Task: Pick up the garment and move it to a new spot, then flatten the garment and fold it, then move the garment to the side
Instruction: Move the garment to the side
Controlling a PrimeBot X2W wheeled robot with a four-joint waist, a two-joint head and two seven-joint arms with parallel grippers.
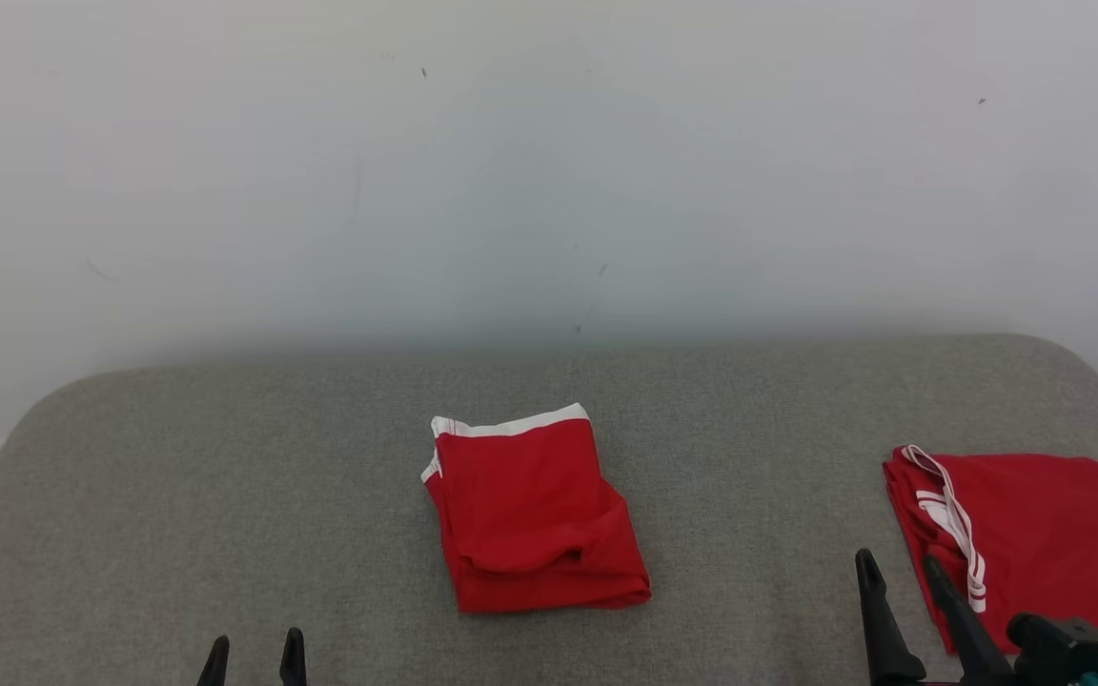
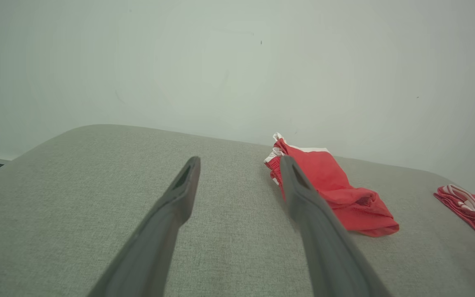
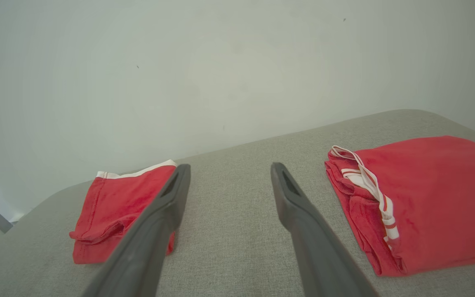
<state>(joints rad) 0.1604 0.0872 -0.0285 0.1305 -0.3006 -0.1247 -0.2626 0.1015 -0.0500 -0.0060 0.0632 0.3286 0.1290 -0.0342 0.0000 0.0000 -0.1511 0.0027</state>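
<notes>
A folded red garment [image 1: 530,514] with a white waistband lies in the middle of the grey cloth-covered table [image 1: 225,476]. My left gripper [image 1: 254,655] stands open at the near edge, left of the garment and apart from it. The left wrist view has the garment [image 2: 336,194] just right of my open left gripper [image 2: 239,165]. My right gripper [image 1: 897,567] is open near the front right, empty. In the right wrist view the garment [image 3: 114,206] lies to the left of the open gripper [image 3: 230,170].
A second folded red garment [image 1: 1035,534] with white stripes lies at the table's right end, close beside my right gripper; it also appears as a red fold [image 2: 472,206] and a larger red piece [image 3: 435,194]. A pale wall stands behind the table. The table corners are rounded.
</notes>
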